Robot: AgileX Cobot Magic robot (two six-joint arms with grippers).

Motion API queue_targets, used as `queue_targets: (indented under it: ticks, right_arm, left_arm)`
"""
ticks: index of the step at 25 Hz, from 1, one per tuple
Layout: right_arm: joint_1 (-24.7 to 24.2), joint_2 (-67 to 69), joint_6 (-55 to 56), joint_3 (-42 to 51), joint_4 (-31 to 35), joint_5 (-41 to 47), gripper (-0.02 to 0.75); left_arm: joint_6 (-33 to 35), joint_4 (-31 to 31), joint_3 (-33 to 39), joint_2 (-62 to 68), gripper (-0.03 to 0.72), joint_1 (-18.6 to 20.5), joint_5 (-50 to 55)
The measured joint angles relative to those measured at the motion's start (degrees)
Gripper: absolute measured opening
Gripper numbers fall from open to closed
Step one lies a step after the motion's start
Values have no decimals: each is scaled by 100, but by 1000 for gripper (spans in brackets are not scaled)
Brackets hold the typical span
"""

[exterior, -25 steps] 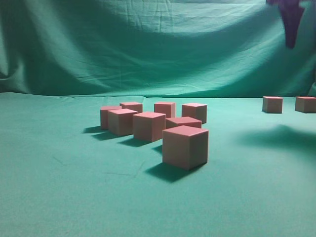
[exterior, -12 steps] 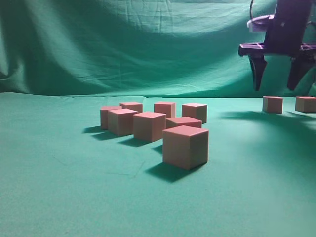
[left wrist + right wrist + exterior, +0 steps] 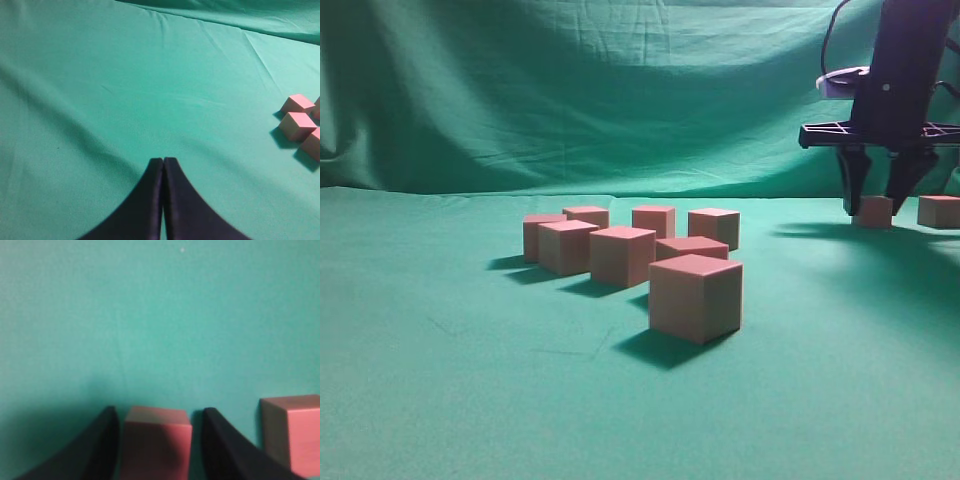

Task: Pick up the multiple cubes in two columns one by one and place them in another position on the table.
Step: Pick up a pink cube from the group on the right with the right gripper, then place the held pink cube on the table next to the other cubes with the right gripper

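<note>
Nearest the exterior camera: one matte pinkish-red cube with tan side faces [image 3: 696,297], alone at the front of the cluster, resting flat on the teal-green cloth-covered table [image 3: 460,380] with its shadow thrown forward-left.

Behind it sits the rest of the cluster, roughly two columns running away from the camera: a cube just behind the front one [image 3: 691,247], a larger-looking one to its left [image 3: 621,255], then another further left [image 3: 566,246], with a partly hidden one behind that [image 3: 534,232]. The back row has three: [image 3: 586,215], [image 3: 653,219], [image 3: 714,227]. All upright, close together; I can't tell whether any sides touch.

Far right, well apart from the cluster: two more cubes in a line. The black right gripper [image 3: 876,199] hangs straight down over the inner cube [image 3: 873,211], one finger on each side of it. In the right wrist view the cube [image 3: 157,440] sits between the two black fingers [image 3: 100,445], with a thin gap visible on each side; jaws partly closed around it, no firm hold visible, cube on the cloth. The outer cube [image 3: 295,432] stands just beside, outside the jaws.

Left gripper [image 3: 163,162]: fingers pressed together, holding nothing, above bare cloth; a few cluster cubes [image 3: 298,124] show at the right edge of its view.

Farthest back: draped green cloth backdrop [image 3: 570,90].
</note>
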Motion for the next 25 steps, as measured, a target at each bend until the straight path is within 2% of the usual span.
queue_targets:
  ticks: [2, 10, 15, 17, 22, 25]
  right_arm:
    - [0, 0, 0, -4, 4, -14, 246]
    - [41, -174, 0, -633, 326, 724, 251]
    - [298, -870, -35, -1497, 364, 1741, 251]
    - [457, -1156, -94, -1698, 374, 1898, 251]
    - [904, -1874, -176, -1666, 412, 2001, 251]
    - [1235, -2394, -176, -1237, 425, 2015, 251]
  left_arm:
    - [0, 0, 0, 0, 0, 0, 0]
    - [0, 0, 0, 0, 0, 0, 0]
    - [0, 0, 0, 0, 0, 0, 0]
    - [0, 0, 0, 0, 0, 0, 0]
    - [0, 0, 0, 0, 0, 0, 0]
    - [0, 0, 0, 0, 0, 0, 0]
